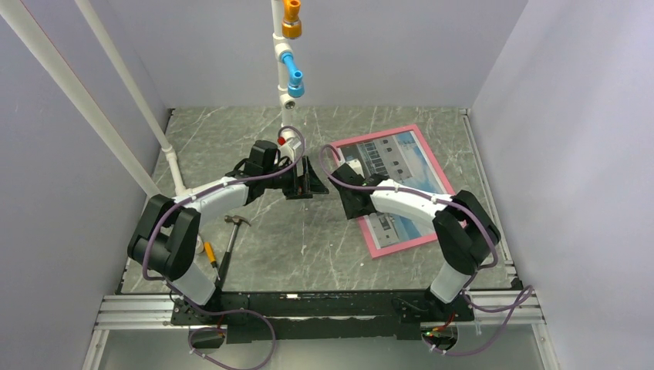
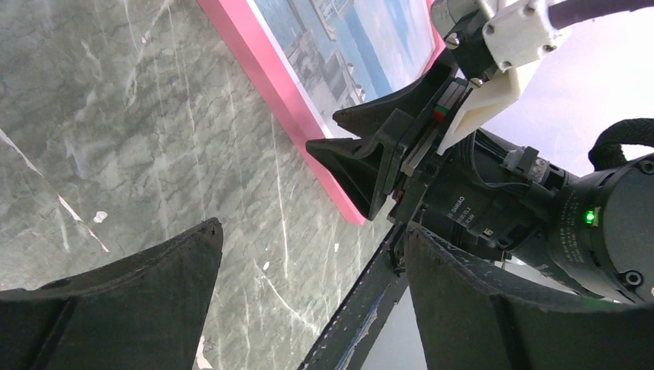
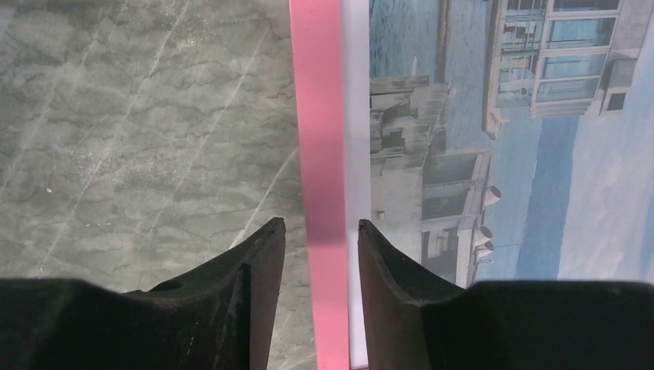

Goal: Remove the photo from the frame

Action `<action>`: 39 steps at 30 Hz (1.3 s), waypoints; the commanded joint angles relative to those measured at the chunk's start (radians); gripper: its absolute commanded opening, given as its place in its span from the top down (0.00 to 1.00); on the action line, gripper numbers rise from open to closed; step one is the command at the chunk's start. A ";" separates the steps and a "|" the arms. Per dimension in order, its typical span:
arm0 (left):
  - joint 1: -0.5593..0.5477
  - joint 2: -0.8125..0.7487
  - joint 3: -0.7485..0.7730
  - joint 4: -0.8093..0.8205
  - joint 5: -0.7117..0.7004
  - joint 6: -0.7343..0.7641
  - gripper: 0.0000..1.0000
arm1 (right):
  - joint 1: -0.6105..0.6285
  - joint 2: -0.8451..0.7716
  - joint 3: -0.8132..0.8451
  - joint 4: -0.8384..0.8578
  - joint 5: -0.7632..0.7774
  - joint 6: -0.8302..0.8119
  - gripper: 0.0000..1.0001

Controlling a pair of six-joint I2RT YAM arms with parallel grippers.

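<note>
- A grey marbled table (image 1: 308, 254) is closed in by pale walls (image 1: 540, 116); a hammer (image 1: 231, 235) lies near the base of the left arm
- The frame (image 3: 316, 116), pink, lies flat on the right half of the table, picture side up
- The photo (image 3: 478, 154) sits inside it, with the building and the blue sky showing, so it is judged that the task is not yet done
- The right gripper (image 3: 320, 239) is about half open; its fingers (image 3: 262, 254) stand one on each side of the frame's pink rail, with a small gap showing, and it seems not to press on anything
- The left gripper (image 2: 312, 231) is spread wide and holds nothing; it hangs over bare table just beside the frame, close to the right wrist
- Risk: if the jaws close only on the rail, the smooth stone may let the whole frame slide or tip up, with the photo inside
- Risk: the inner finger comes down on the print's white border and may crease or scratch the thin paper
- Risk: the two wrists are near each other, so a careless move of the left arm could bump the right one
</note>
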 commanded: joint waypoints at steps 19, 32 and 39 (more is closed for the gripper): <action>0.002 0.039 0.021 0.072 0.060 -0.023 0.10 | -0.001 0.061 -0.098 0.134 0.053 -0.004 0.71; 0.002 0.118 0.000 0.156 0.106 -0.093 0.10 | -0.002 -0.141 -0.106 0.150 -0.060 -0.017 1.00; 0.002 0.185 -0.024 0.253 0.139 -0.176 0.11 | 0.000 -0.210 -0.112 0.177 -0.180 0.058 1.00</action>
